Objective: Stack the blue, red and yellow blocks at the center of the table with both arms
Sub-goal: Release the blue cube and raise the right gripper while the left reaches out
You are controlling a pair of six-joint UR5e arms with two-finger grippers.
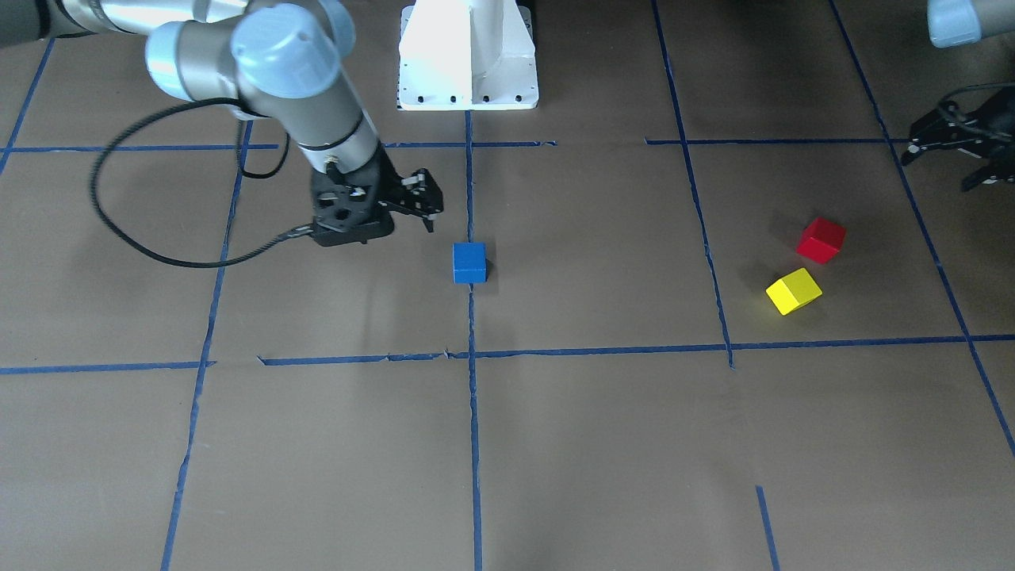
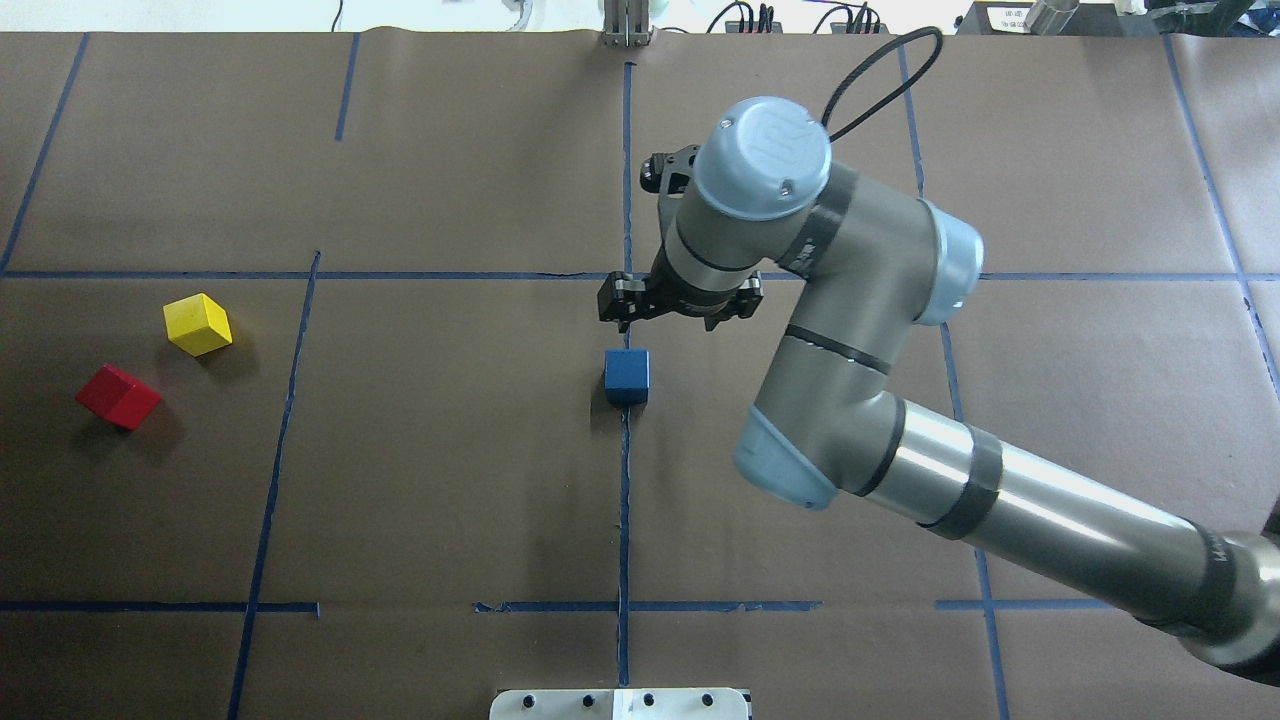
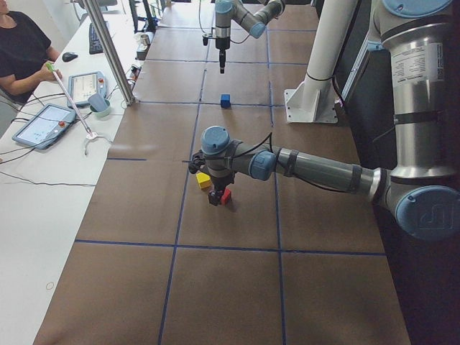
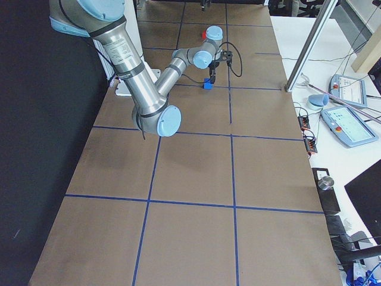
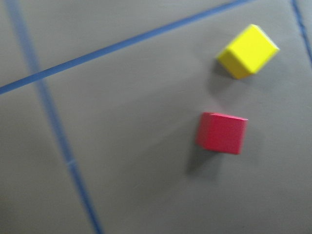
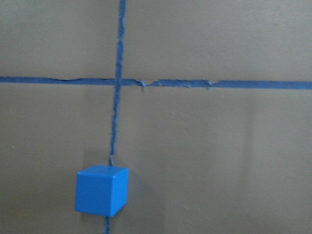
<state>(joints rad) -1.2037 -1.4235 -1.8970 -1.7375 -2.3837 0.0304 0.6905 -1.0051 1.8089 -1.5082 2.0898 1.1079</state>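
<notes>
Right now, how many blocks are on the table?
3. The blue block sits alone on the center tape line. The yellow block and the red block lie close together, not touching, on the robot's left side. None seem hidden.

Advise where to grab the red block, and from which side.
Come straight down with the left end effector and close on two opposite side faces of the red block. It's a cube lying flat, turned off the tape grid, so yaw the wrist to match. The yellow block sits near but apart, so either face pair looks free.
</notes>
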